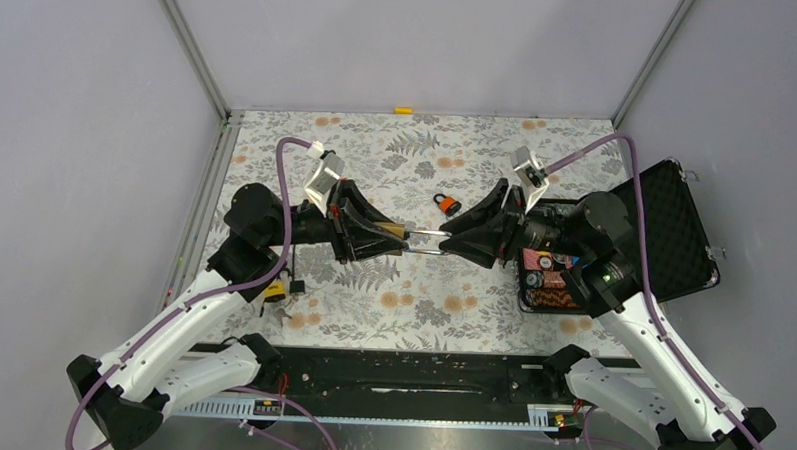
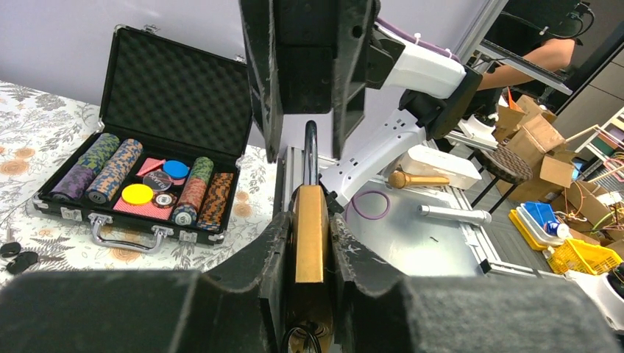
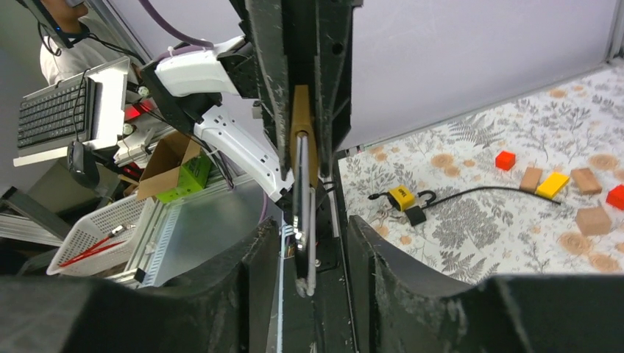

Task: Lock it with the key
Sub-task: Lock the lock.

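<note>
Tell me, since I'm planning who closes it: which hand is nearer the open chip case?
Right. The right hand hovers just left of the chip case, open around the shackle; the left hand is farther left, shut on the brass padlock.

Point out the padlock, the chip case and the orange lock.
padlock (image 2: 310, 235), left wrist view, brass body.
chip case (image 2: 176, 81), left wrist view, foam-lined lid.
orange lock (image 1: 448, 205), top view, body.

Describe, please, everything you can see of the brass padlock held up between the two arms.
The brass padlock has a gold-coloured body and a long silvery shackle. It lies level above the table, body clamped in the left gripper, shackle reaching between the open jaws of the right gripper, apparently untouched.
</note>
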Controlling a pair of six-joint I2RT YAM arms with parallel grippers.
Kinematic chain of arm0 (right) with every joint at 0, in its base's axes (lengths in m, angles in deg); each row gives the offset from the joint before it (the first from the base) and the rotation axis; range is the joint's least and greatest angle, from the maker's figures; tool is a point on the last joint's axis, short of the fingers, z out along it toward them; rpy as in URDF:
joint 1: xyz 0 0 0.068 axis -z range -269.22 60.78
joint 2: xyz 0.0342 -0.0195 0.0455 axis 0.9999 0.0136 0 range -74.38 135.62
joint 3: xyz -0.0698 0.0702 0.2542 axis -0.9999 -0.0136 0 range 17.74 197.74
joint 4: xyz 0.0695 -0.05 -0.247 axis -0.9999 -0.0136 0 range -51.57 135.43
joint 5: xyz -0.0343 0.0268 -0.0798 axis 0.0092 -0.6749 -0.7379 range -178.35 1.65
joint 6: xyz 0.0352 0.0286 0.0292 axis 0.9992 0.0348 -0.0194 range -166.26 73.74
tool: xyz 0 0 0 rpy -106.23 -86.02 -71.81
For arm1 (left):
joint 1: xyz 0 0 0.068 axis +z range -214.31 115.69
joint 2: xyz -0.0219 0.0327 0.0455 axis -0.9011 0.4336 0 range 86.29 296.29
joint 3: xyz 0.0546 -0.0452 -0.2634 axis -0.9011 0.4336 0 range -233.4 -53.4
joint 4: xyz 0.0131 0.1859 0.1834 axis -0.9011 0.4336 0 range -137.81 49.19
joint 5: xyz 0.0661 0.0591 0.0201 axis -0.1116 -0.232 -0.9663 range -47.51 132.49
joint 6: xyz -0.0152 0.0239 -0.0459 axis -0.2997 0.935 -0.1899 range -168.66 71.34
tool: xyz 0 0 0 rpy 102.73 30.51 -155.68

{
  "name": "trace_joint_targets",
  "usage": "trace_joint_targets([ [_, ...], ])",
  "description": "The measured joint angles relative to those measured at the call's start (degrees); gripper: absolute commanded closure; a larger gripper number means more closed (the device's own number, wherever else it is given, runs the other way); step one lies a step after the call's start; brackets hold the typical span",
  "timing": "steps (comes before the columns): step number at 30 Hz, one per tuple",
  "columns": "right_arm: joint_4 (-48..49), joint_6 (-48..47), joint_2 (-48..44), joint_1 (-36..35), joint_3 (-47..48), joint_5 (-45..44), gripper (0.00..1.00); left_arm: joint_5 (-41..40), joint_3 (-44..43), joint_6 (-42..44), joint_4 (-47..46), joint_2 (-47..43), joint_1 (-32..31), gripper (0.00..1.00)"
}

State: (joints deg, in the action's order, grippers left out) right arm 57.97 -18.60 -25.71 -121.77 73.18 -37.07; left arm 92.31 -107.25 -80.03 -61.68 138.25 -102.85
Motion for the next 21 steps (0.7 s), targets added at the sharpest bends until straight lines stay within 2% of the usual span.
trace_joint_targets([
  [2, -1.07, -0.02, 0.48, 0.0, -0.02, 0.0, 0.59, 0.22, 0.0, -0.22, -0.59, 0.0, 0.0, 1.0],
  [3, -1.53, -0.07, 0.61, 0.0, -0.02, -0.02, 0.65, 0.37, 0.0, -0.28, -0.9, 0.0, 0.0, 1.0],
  [5, -1.88, -0.26, 0.68, 0.0, -0.02, 0.11, 0.84, 0.46, 0.0, -0.44, -1.33, 0.0, 0.0, 1.0],
  [6, -1.84, -0.33, 0.59, 0.0, -0.02, 0.37, 0.97, 0.46, 0.0, -0.42, -1.29, 0.0, 0.0, 1.0],
  [7, -1.9, -0.26, 0.44, -0.02, -0.02, 0.55, 1.0, 0.44, 0.0, -0.44, -1.22, 0.11, 0.17, 1.0],
  [12, -1.68, 0.52, 0.28, 0.0, -0.04, 0.74, 1.0, 1.44, 0.02, -1.05, -2.19, 0.83, 0.39, 1.0],
  [21, 1.14, 3.15, 0.7, 0.37, -1.11, 0.31, 1.0, 2.97, 1.73, -6.6, -10.47, 3.39, 0.98, 1.0],
])
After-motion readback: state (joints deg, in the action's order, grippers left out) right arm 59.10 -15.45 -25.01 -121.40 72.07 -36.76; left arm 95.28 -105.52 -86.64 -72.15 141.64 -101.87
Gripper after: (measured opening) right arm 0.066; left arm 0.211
